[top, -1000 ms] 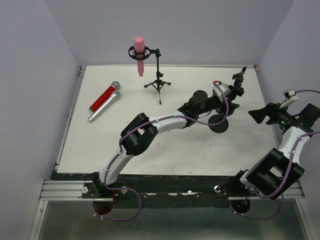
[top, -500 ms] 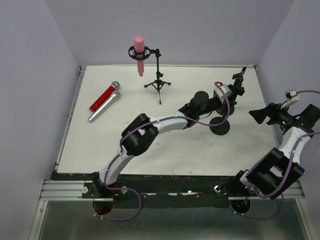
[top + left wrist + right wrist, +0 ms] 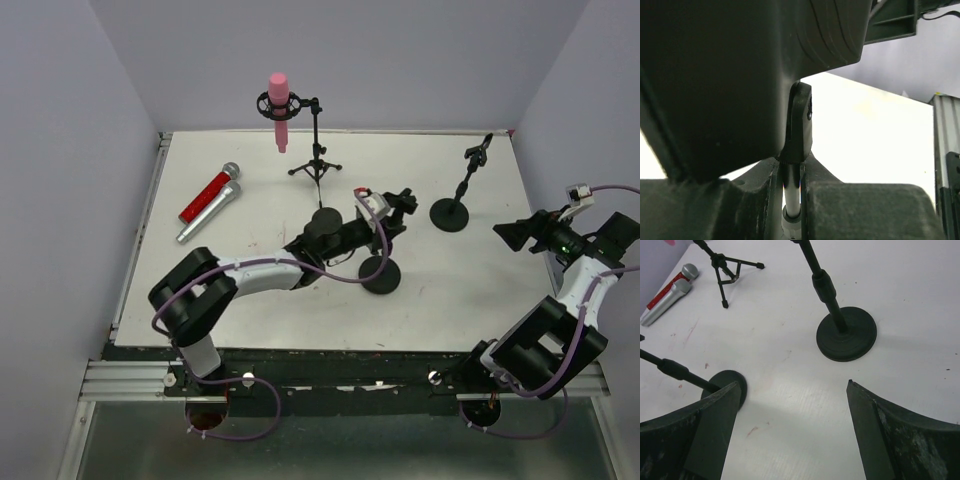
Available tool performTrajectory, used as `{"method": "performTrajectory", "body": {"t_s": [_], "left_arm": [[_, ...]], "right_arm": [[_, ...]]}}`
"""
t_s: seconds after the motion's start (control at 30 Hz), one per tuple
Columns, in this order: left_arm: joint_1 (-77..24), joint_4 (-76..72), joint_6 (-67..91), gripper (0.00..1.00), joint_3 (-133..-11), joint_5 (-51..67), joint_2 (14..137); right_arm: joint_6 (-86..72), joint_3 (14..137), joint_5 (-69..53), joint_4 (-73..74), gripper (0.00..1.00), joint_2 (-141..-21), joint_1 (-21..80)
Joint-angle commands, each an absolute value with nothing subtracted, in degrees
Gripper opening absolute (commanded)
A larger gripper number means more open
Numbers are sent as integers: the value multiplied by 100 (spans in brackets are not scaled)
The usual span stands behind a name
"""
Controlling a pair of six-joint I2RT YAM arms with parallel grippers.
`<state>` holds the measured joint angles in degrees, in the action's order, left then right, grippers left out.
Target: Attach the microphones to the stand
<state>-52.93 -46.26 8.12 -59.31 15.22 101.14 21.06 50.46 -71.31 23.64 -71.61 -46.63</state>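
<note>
Left fingers tight on nearer stand

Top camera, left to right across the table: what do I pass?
Red microphone with the grey microphone beside it → pink microphone → tripod stand → near round-base stand, clamped in the left gripper → far round-base stand → right gripper, open.

The pink microphone is held in the tripod stand; the red microphone and silver microphone are laid side by side; a round-based stand is clamped by the left gripper.
</note>
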Motion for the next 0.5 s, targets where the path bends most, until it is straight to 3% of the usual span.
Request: {"method": "performTrajectory", "body": {"t_s": [0.0, 0.4, 0.47], "left_arm": [[-4774, -5291, 782, 0, -4880, 1538, 9089], [-4298, -5502, 606, 0, -4017, 1433, 8807], [-4289, -5563, 729, 19, -3938, 1389, 8745]], "right_arm": [[2276, 4975, -7576, 2469, 95, -7049, -4720], [2618, 5054, -7884, 2952, 95, -7005, -4606], [2820, 5124, -7884, 3154, 95, -7022, -4492]]}}
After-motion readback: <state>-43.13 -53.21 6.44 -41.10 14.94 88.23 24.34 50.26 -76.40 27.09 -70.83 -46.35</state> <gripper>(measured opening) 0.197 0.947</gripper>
